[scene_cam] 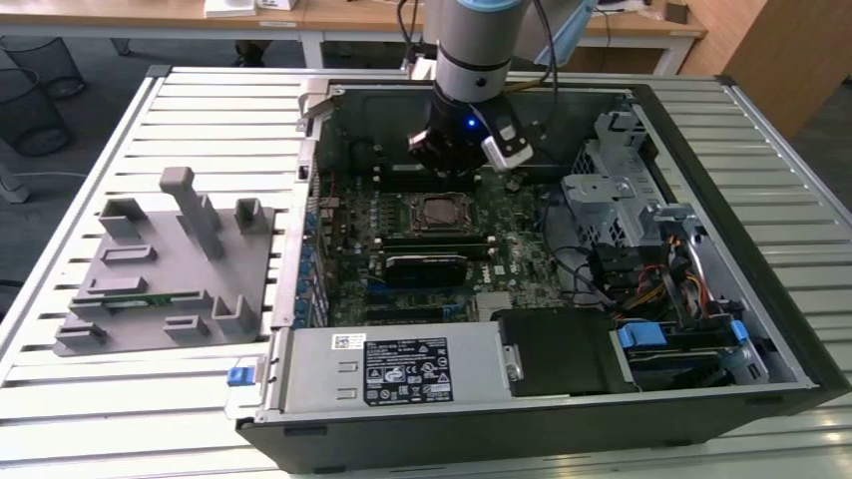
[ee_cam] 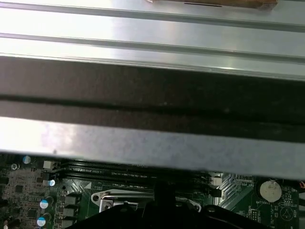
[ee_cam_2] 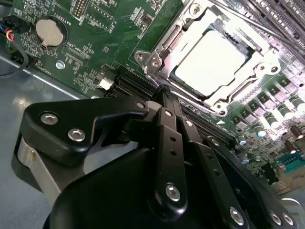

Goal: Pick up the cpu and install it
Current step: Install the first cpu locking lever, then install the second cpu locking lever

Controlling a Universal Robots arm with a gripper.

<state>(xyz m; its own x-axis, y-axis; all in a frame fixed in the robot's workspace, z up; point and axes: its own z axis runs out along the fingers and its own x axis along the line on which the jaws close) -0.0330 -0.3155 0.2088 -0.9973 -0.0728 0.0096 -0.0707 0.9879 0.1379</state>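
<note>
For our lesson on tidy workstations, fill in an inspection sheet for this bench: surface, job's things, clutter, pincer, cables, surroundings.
Surface: slatted metal table carrying an open computer case.
Job's things: cpu lies in the motherboard socket, inside its metal frame.
Clutter: grey fixture tray beside the case, green memory stick on it.
Pincer: shut, empty, above the board near the socket.
Cables: coloured wire bundle inside the case, at the exterior view's right.
Surroundings: wooden desks and a wire bin beyond the table.
</note>
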